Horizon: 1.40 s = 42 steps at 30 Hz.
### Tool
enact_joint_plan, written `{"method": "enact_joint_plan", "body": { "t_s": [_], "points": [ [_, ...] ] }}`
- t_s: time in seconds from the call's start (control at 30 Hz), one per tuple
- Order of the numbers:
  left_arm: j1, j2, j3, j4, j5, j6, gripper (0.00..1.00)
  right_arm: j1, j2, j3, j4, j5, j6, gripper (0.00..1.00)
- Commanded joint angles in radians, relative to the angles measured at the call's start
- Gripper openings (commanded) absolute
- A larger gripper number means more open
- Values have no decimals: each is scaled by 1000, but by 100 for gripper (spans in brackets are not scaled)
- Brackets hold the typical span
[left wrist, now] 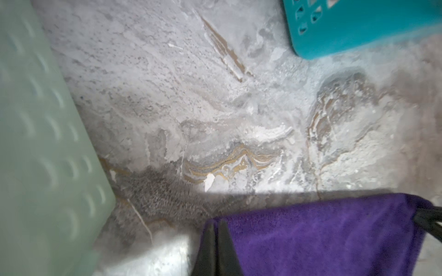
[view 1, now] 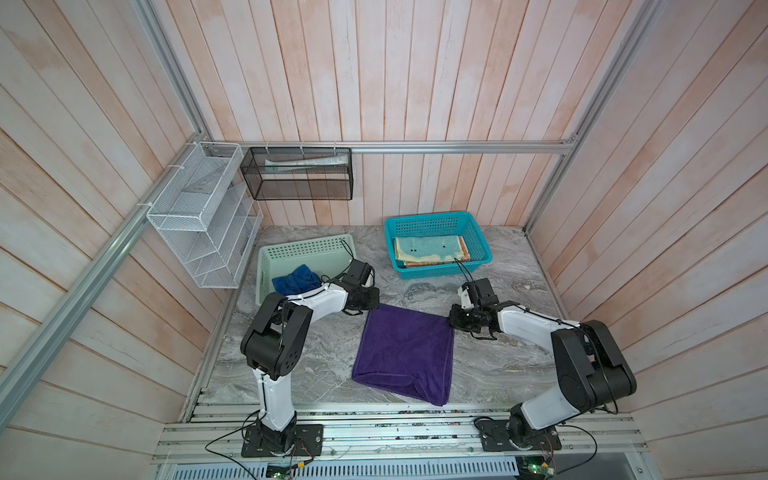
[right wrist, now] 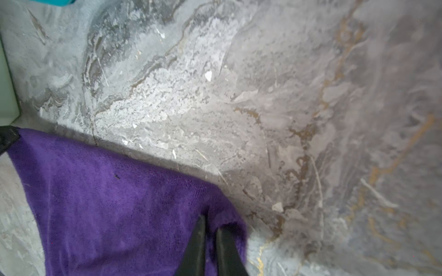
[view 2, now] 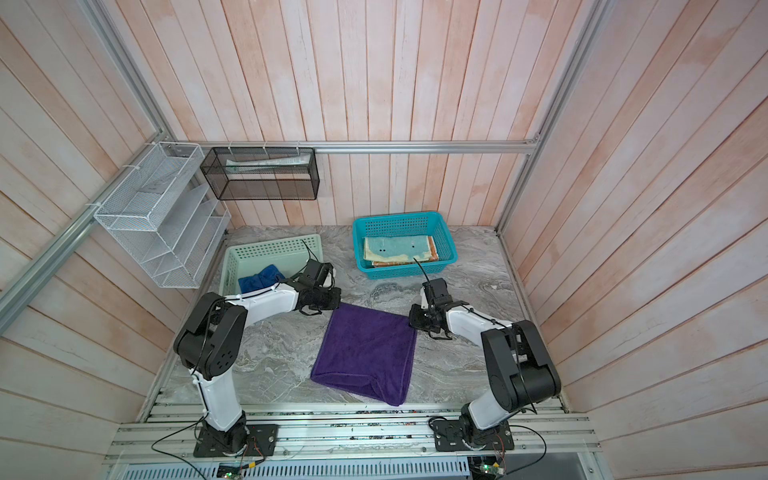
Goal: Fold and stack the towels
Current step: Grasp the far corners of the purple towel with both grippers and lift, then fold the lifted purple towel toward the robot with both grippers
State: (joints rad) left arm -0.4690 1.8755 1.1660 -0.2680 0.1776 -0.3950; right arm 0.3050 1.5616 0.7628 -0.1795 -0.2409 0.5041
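Note:
The purple towel (view 1: 405, 353) (view 2: 368, 353) lies on the marble table between both arms, its near edge doubled over. My left gripper (view 1: 370, 306) (left wrist: 217, 223) is shut on its far left corner. At the far right corner my right gripper (view 1: 451, 322) (right wrist: 211, 222) is shut on the cloth. A crumpled royal blue towel (view 1: 297, 280) sits in the mint-green basket (view 1: 266, 266). A folded teal towel (view 1: 430, 248) with pale-yellow patches lies on an orange-peach towel (view 1: 419, 262) inside the teal basket (view 1: 482, 245).
A white wire rack (view 1: 199, 216) hangs on the left wall and a black mesh basket (view 1: 297, 174) on the back wall at the left. An aluminium rail (view 1: 395, 432) with both arm bases runs along the table's front edge. Wooden walls close in both sides.

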Motion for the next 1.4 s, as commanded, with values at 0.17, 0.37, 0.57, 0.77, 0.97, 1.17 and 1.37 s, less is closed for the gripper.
{"method": "enact_joint_plan", "body": {
  "t_s": [0.17, 0.37, 0.57, 0.77, 0.97, 1.17, 1.37],
  "points": [
    [31, -240, -77, 135, 79, 74, 0, -17, -177, 45, 10, 7, -103, 0],
    [29, -467, -106, 106, 102, 87, 0, -14, -471, 50, -69, 24, -91, 0],
    [7, -707, -96, 3, 107, 80, 0, 1, -700, 132, -237, 25, -76, 0],
    [-113, -844, -11, -158, 26, 68, 0, 13, -794, 276, -432, -4, -83, 0],
    [-224, -910, 25, -261, -39, -15, 0, 15, -817, 432, -617, -30, -75, 0],
    [-226, -873, -13, -352, -44, -98, 0, 13, -829, 346, -685, 25, -26, 0],
    [-80, -653, -142, -269, 119, -112, 0, 6, -712, 31, -446, 32, 25, 0]
  ]
}}
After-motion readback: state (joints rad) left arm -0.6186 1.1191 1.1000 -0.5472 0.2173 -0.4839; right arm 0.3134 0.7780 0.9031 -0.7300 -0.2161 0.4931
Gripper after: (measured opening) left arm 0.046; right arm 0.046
